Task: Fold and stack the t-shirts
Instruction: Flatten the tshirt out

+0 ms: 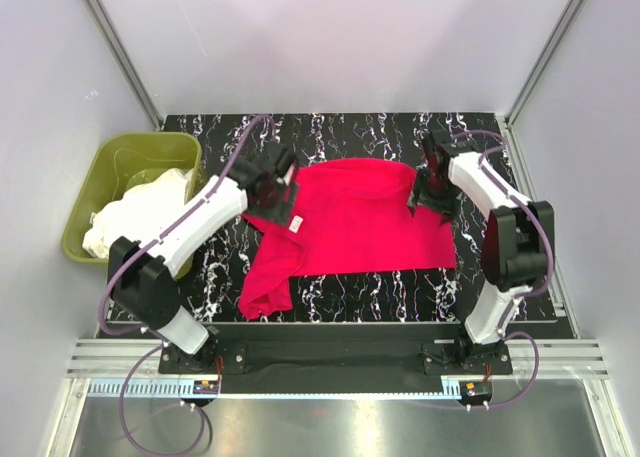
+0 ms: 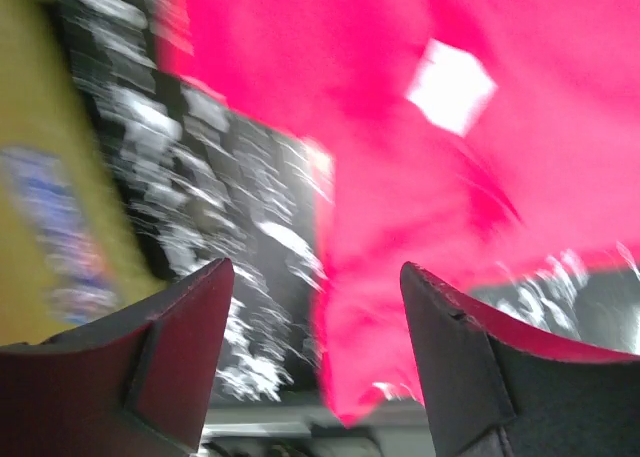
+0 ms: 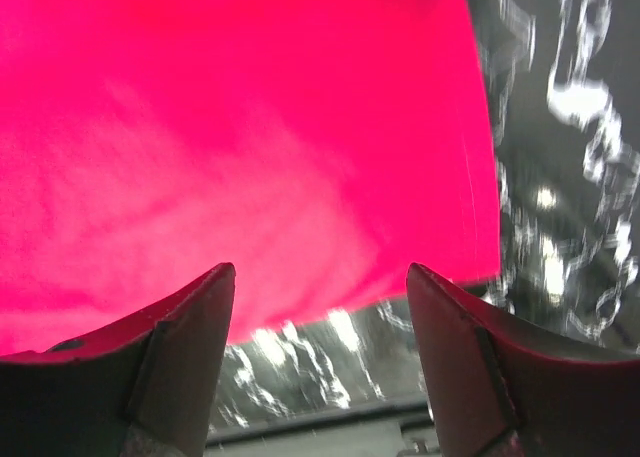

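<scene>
A crimson-red t-shirt (image 1: 350, 222) lies spread on the black marbled table (image 1: 400, 297), one part bunched at the near left (image 1: 268, 287). My left gripper (image 1: 275, 192) hovers over its left edge, open and empty; the left wrist view shows the red cloth (image 2: 420, 177) with a white label (image 2: 450, 85) below the spread fingers. My right gripper (image 1: 428, 192) hovers over the shirt's right edge, open and empty; the right wrist view shows the red cloth (image 3: 250, 147) and its edge. White to cream t-shirts (image 1: 140, 212) are piled in the tub at left.
An olive-green plastic tub (image 1: 115, 157) stands off the table's left edge, its wall also showing in the left wrist view (image 2: 50, 197). Grey walls and metal frame posts (image 1: 120, 52) surround the table. The near table edge (image 1: 350, 329) fronts the arm bases.
</scene>
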{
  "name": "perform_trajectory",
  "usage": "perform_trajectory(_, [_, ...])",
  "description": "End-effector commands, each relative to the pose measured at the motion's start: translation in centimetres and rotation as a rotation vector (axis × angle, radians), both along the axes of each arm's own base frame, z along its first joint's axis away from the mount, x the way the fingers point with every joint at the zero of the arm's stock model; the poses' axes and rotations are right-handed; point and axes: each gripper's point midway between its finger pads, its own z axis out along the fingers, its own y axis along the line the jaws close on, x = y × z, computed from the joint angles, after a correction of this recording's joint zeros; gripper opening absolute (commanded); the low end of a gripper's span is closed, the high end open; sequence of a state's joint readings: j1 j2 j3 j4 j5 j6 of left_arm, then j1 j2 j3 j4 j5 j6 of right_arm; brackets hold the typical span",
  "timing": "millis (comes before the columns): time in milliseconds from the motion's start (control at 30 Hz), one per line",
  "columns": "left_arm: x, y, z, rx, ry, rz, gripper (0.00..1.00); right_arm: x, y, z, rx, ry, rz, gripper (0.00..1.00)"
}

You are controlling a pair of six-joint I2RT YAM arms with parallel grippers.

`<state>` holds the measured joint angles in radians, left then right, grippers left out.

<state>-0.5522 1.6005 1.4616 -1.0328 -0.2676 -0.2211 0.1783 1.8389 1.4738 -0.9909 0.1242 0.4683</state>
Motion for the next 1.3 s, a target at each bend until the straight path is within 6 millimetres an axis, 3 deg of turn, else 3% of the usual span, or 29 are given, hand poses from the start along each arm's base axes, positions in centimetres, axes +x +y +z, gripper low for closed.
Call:
perform_trajectory(0, [-3.3, -6.8, -3.1, -0.270, 0.119, -0.033, 0.76, -2.2, 0.9, 1.9, 0.093, -0.052, -0.001, 0.77])
perform_trajectory(33, [-3.9, -7.4, -4.0, -0.268, 0.137, -0.046, 0.80, -3.3, 0.6, 1.5, 0.093, -0.041, -0.002, 0.77])
perform_trajectory(167, [-3.0, -7.3, -6.3, -0.192, 0.161, -0.027, 0.84, -5.3, 0.2, 0.5, 0.101, -0.016, -0.005, 0.69])
perform_trajectory(333, [-2.3, -8.0, -8.4, -0.166, 0.207, 0.012, 0.75, -7.4, -1.7, 0.1, 0.158, -0.012, -0.123, 0.52])
perform_trajectory(600, [-2.5, -10.2, -10.2, -0.255, 0.273, 0.029, 0.74, -8.5, -3.4, -1.6, 0.215, 0.029, -0.212, 0.63])
perform_trajectory(767, [-3.2, -11.0, -11.0, -0.287, 0.317, 0.024, 0.66, -8.8, -4.3, -3.0, 0.263, 0.043, -0.281, 0.60])
perform_trajectory(833, [-3.5, -10.9, -11.4, -0.289, 0.329, 0.020, 0.57, -9.1, -4.3, -3.8, 0.299, 0.064, -0.304, 0.53])
perform_trajectory(867, [-3.5, -11.0, -11.4, -0.294, 0.329, 0.018, 0.57, -9.1, -4.6, -3.9, 0.299, 0.064, -0.312, 0.50])
perform_trajectory(900, [-3.5, -11.0, -11.4, -0.295, 0.328, 0.014, 0.44, -9.3, -4.7, -4.3, 0.305, 0.077, -0.320, 0.48])
perform_trajectory(1000, [-2.9, -11.3, -10.8, -0.303, 0.311, 0.005, 0.23, -9.6, -5.6, -5.1, 0.305, 0.091, -0.348, 0.45])
perform_trajectory(1133, [-2.2, -10.9, -9.2, -0.295, 0.269, 0.010, 0.02, -9.9, -6.4, -5.6, 0.299, 0.102, -0.383, 0.44])
perform_trajectory(1267, [-1.3, -9.8, -5.9, -0.305, 0.168, 0.026, 0.00, -10.1, -6.6, -6.3, 0.299, 0.132, -0.397, 0.44])
